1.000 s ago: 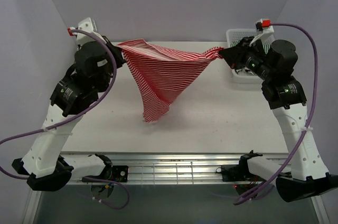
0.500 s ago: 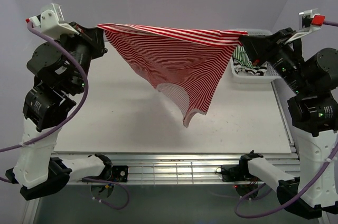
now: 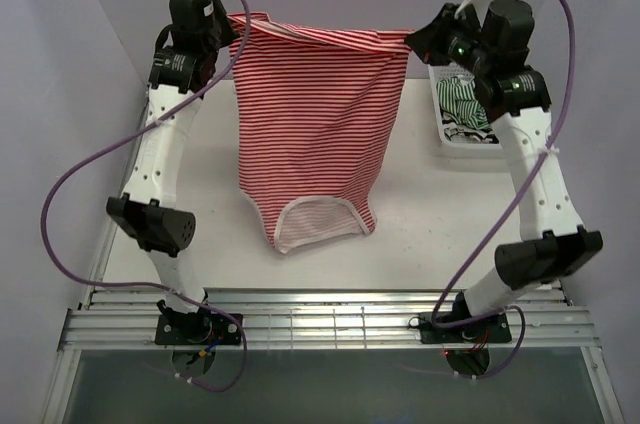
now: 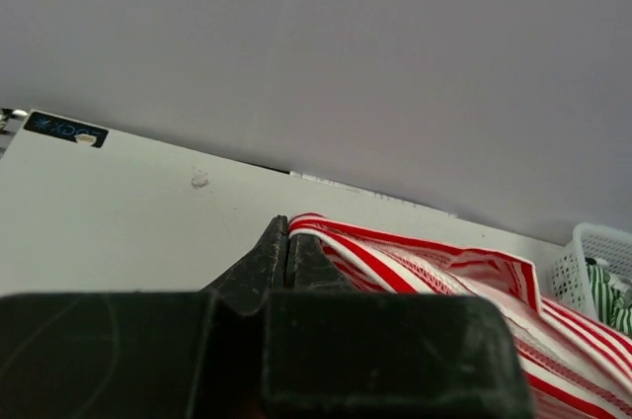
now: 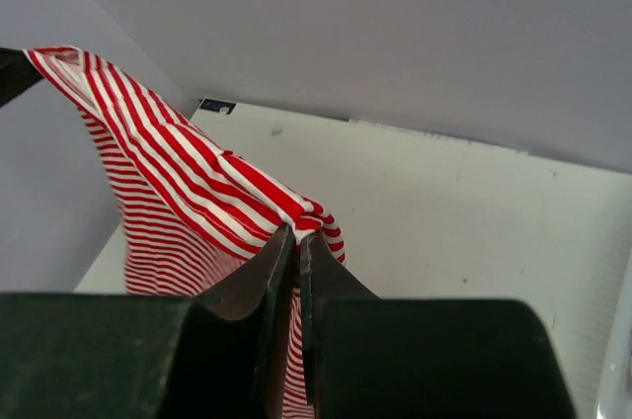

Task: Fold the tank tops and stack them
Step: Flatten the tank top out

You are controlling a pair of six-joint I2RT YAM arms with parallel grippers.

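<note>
top external view, beginning with the red-and-white tank top (image 3: 315, 134): hangs spread wide and fairly flat to the left of the basket (image 3: 441, 147), well above the table (image 3: 450, 234). reaches down with a white-trimmed opening lowest, near or touching the table in front and left of the basket; cannot tell which. gets pinched at the corner farthest from the basket by the left gripper (image 4: 286, 238), jaws pressed together on a thin fold of striped edge. gets pinched at the corner nearest the basket by the right gripper (image 5: 296, 234), jaws clamped on a small bunched tuft of cloth, almost over the basket's left rim. holds a crumpled green-and-white tank top (image 3: 462, 102) inside the basket, not yet handled.

likely trouble, as a judgement only:
- slipping out of either pinch, since so little cloth sits between the jaws; caused by pulling the corners further apart or swinging fast.
- rolling under at the low end, if lowered straight down rather than dragged away from the basket, leaving a creased base for the fold.
- snagging on the basket's rim or draping into it, if the near corner comes down without first shifting left.
- landing skewed, if one corner drops sooner than the other, spoiling a square fold and a neat stack.
</note>
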